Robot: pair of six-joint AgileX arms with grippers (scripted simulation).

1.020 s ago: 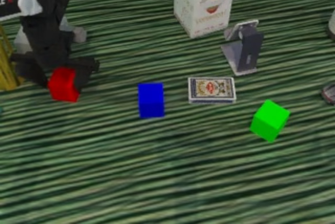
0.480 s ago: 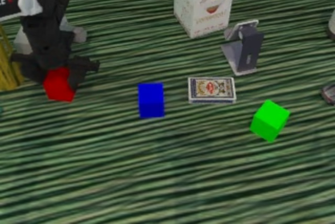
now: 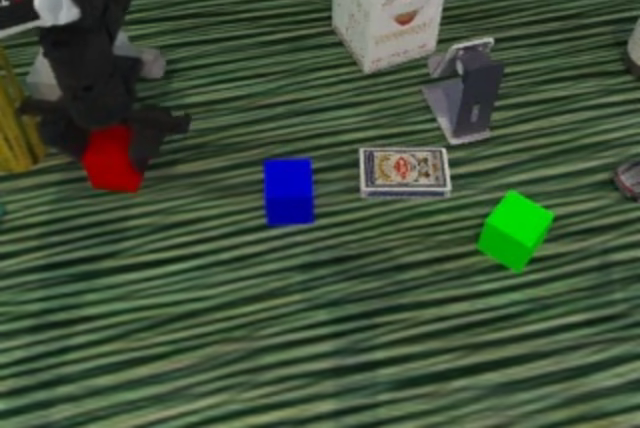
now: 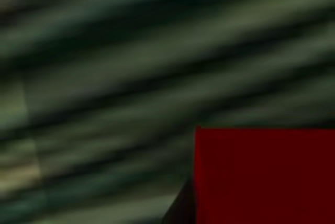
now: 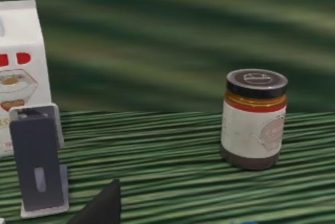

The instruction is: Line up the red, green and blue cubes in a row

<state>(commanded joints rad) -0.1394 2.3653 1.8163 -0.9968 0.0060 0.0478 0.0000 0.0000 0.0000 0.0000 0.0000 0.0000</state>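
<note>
Green cube (image 3: 515,229) is sitting nearest, at right; blue cube (image 3: 288,190) is resting mid-table. Farther back at left, the left gripper (image 3: 108,136) is straddling the red cube (image 3: 111,159), fingers closing around it; an off-centre grip risks twisting it. Right gripper's state: cannot tell.

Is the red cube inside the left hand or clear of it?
Inside: the left hand straddles the red cube, a finger on each side.

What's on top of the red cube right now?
The left gripper sits over the red cube at the table's left, its dark fingers down either side. The cube's upper part is covered by it; whether the pads actually press the sides is hidden.
</note>
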